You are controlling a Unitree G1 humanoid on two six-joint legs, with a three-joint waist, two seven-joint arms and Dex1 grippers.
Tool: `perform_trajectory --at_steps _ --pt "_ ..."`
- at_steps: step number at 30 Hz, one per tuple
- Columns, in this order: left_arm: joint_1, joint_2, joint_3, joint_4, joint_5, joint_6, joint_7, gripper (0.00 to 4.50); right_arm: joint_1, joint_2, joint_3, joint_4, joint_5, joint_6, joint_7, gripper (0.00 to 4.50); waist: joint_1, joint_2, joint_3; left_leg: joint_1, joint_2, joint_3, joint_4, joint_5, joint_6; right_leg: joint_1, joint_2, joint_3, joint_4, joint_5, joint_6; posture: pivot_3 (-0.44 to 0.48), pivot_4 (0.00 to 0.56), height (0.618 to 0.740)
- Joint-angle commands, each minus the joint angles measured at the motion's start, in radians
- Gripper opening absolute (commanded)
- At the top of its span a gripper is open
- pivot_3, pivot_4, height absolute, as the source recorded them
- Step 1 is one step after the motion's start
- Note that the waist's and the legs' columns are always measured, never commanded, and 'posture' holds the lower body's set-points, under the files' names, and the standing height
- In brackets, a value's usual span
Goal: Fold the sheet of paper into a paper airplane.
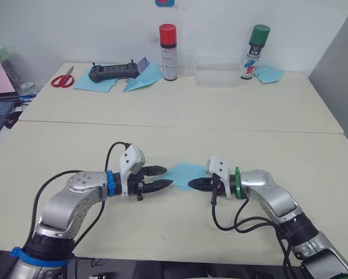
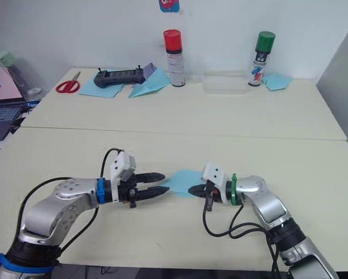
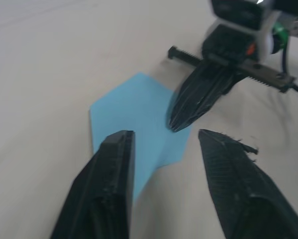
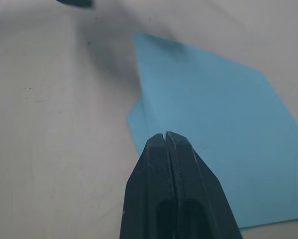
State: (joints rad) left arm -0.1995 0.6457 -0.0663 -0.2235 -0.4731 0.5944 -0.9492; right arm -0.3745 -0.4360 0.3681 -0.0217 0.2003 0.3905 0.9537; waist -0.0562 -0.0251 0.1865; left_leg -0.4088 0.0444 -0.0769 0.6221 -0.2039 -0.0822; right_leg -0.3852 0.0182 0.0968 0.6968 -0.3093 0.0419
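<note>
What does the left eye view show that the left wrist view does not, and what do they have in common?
Left eye view alone: at the far table edge, red scissors, a black controller, two spray cans, and the left end effector from above. Left wrist view alone: the sheet of paper's outline with a pointed end. Both: the sheet of paper and the closed right end effector with its tip on the sheet.

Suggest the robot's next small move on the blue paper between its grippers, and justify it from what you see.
Probably close the open left gripper above the table and lower it beside the near left edge of the sheet of paper: the shut right gripper presses its tip on the paper, pinning it to the table.
</note>
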Motion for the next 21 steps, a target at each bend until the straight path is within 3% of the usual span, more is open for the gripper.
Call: perform_trajectory --at_steps 1,4,11,21 --pt "0.012 -0.016 -0.032 0.010 0.033 -0.052 -0.005 1.01 0.020 -0.018 -0.023 -0.034 -0.001 0.029 -0.011 0.00 0.000 0.000 0.000 0.000 0.000 0.000 0.001 0.000 0.000 0.000 0.000 0.000 0.000 0.000 0.000 0.000 0.150 0.740" --pt "0.021 -0.031 -0.060 0.056 0.070 -0.084 0.001 0.03 0.034 -0.026 -0.030 -0.058 0.003 0.047 -0.011 0.00 0.000 0.000 0.000 0.000 0.000 0.000 0.001 0.000 0.000 0.000 0.000 0.000 0.000 0.000 0.000 0.000 0.150 0.740" --pt "0.026 -0.067 -0.115 0.147 0.132 -0.102 0.023 0.03 0.050 -0.040 -0.048 -0.143 0.027 0.099 -0.015 0.00 0.006 0.002 -0.001 0.000 -0.001 0.000 0.003 0.000 0.000 0.003 -0.001 0.000 0.000 0.001 0.002 0.000 0.150 0.740" --pt "0.032 -0.048 -0.023 0.030 -0.020 0.057 -0.002 0.03 0.050 -0.060 -0.056 -0.206 0.073 0.140 -0.001 0.00 0.002 0.001 -0.001 0.007 -0.001 0.000 0.002 0.000 0.000 0.008 -0.001 0.001 -0.001 0.000 0.001 0.000 0.150 0.740"
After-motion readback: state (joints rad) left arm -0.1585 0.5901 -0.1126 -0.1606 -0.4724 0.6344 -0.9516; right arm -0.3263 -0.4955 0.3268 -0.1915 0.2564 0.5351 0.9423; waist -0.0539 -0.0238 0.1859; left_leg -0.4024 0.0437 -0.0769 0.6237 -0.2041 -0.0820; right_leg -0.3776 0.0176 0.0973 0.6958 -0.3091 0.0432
